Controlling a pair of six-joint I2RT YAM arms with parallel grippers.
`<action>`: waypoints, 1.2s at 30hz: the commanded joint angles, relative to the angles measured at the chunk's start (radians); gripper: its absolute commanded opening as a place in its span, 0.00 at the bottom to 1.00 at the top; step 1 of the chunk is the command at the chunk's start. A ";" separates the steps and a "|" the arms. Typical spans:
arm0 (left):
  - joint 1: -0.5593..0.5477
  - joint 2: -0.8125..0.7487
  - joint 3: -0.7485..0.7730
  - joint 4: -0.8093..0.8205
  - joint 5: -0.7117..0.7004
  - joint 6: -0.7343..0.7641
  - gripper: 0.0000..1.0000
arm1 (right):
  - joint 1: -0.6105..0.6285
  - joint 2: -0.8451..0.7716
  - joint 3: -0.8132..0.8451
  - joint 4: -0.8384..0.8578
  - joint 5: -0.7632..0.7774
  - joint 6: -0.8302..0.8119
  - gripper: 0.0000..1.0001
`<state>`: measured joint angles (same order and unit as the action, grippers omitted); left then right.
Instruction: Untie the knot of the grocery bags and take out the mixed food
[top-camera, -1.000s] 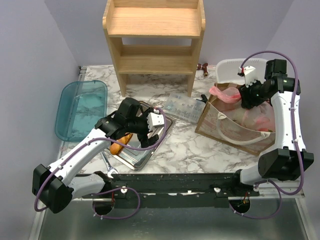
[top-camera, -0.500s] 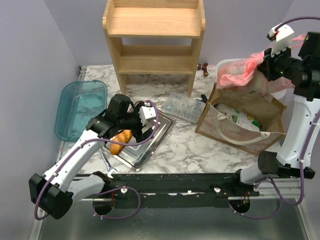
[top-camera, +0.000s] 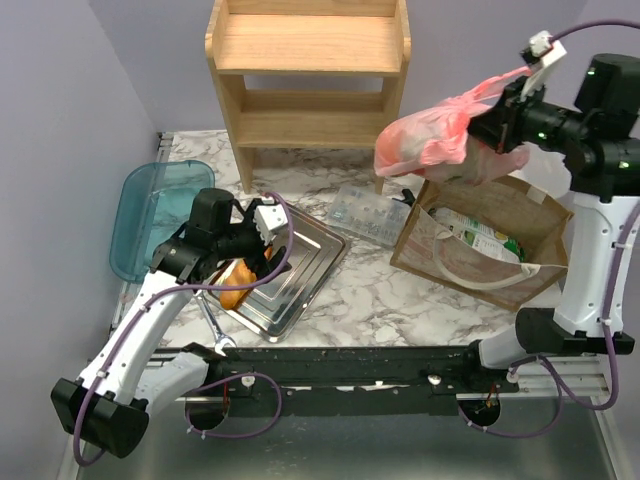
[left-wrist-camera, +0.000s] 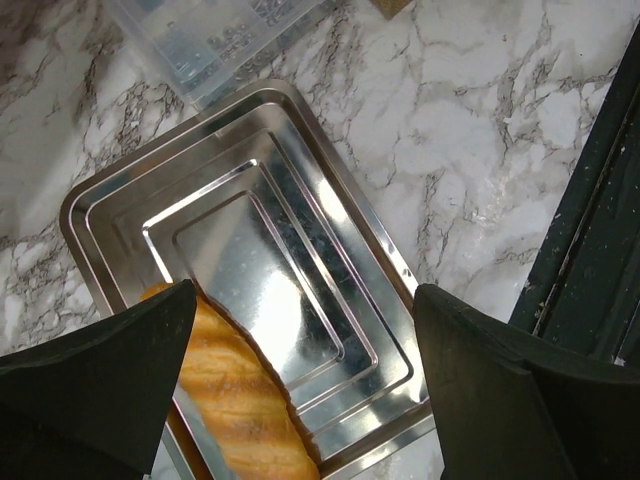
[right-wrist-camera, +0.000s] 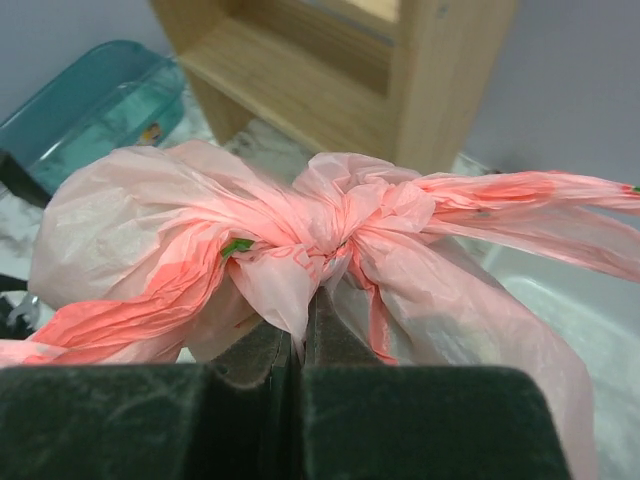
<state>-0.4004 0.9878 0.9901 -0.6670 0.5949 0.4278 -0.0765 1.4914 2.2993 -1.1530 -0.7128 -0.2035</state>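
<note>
Since half a second ago the right arm has swung the pink bag (top-camera: 430, 140) toward 9 o'clock. It now hangs in the air above the far-left corner of the brown paper bag (top-camera: 500, 240), beside the wooden shelf (top-camera: 310, 70). The left gripper has moved slightly toward 10 o'clock.

Only the right wrist view shows the knot (right-wrist-camera: 335, 235), a bunched lump just above the right gripper (right-wrist-camera: 303, 350), whose fingers are pressed together on a fold of the plastic. From above, the arm hides that pinch. The bag's long axis runs from 9 to 3 o'clock, with the bulging body at 9 and the handle tails streaming to 3.

The left gripper (left-wrist-camera: 300, 330) is spread wide over the steel tray (left-wrist-camera: 300, 180), with the bread loaf (left-wrist-camera: 235, 390) lying by its left finger. A clear plastic box (top-camera: 370, 212) sits between the tray and the paper bag, and a teal tub (top-camera: 150, 215) lies at 9 o'clock.
</note>
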 joint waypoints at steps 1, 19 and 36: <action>0.046 -0.057 -0.001 -0.038 0.028 -0.029 0.90 | 0.167 0.012 -0.091 0.168 0.008 0.081 0.01; 0.141 -0.261 -0.100 -0.103 -0.055 -0.083 0.90 | 0.651 0.142 -0.501 0.310 0.287 -0.121 0.01; 0.146 -0.270 -0.105 -0.100 -0.043 -0.070 0.90 | 0.255 -0.162 -0.982 0.243 0.434 -0.393 0.01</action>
<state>-0.2619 0.7086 0.8932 -0.7689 0.5358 0.3580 0.3378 1.3590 1.3365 -0.8616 -0.3264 -0.4644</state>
